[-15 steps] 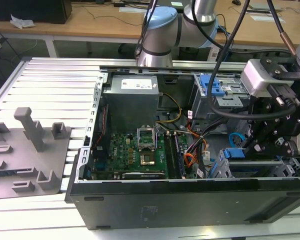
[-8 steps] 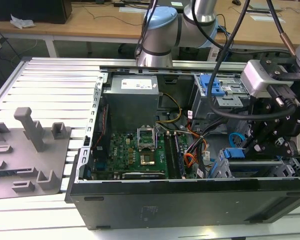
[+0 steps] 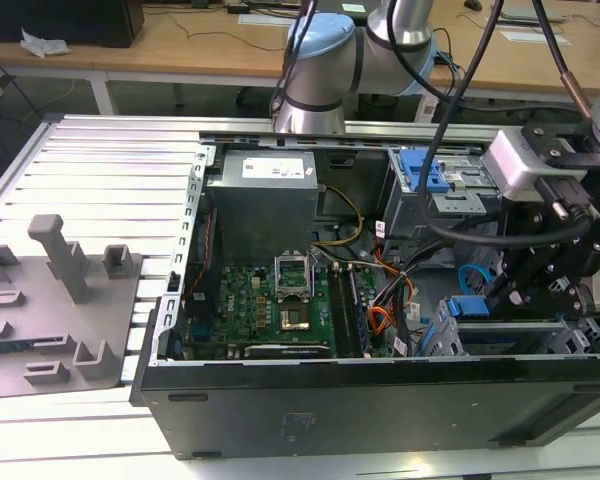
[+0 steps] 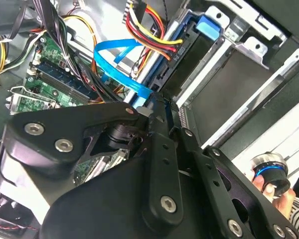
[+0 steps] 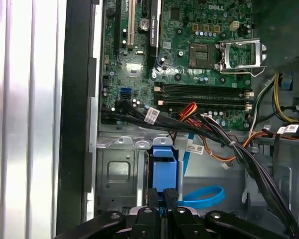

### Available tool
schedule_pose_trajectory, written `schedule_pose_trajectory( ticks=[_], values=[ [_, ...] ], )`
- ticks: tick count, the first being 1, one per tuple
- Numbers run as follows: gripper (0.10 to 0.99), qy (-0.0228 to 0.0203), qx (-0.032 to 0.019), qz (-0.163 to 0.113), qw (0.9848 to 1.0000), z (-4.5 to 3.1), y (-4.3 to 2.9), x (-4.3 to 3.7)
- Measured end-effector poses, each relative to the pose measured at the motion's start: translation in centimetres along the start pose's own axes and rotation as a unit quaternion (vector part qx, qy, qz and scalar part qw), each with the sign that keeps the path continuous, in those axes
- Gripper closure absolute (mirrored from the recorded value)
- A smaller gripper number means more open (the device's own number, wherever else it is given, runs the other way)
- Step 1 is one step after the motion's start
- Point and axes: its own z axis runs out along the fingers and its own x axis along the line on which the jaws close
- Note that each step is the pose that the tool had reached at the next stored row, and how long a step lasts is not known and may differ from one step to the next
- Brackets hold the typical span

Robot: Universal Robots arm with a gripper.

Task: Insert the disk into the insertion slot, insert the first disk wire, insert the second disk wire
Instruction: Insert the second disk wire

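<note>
The disk's blue frame [image 5: 164, 167] sits inside the insertion slot [image 5: 117, 172], a grey metal cage at the case's front corner. In the exterior view the frame [image 3: 467, 306] shows just beside my gripper [image 3: 515, 295]. My gripper [image 5: 162, 198] holds the second disk wire at the frame's end, its fingers nearly together with a bit of blue between them. The second disk wire [image 4: 114, 52], a flat light-blue cable, loops [image 5: 205, 196] and runs down to the fingertips [image 4: 150, 102]. A black plug on red, yellow and black wires [image 4: 154, 30] lies against the disk's edge.
The open case [image 3: 380, 400] holds a green motherboard [image 3: 270, 300], a grey power supply [image 3: 260, 205] and a taller bay with a blue latch [image 3: 420, 170]. Black and orange wire bundles [image 5: 224, 139] cross near the cage. A hand holding a blue-ringed object [image 4: 270, 172] is close by.
</note>
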Motion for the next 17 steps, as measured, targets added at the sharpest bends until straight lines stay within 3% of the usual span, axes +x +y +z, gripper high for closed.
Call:
schedule_pose_trajectory(
  ticks=[8, 10, 17],
  values=[
    [0.922, -0.0092, -0.0007, 0.000, 1.0000, 0.42, -1.40, -0.64],
    [0.922, -0.0096, -0.0008, 0.000, 1.0000, 0.58, -1.62, -0.62],
    [0.922, -0.0135, -0.0008, -0.001, 0.9999, 1.14, -1.77, -0.25]
  ],
)
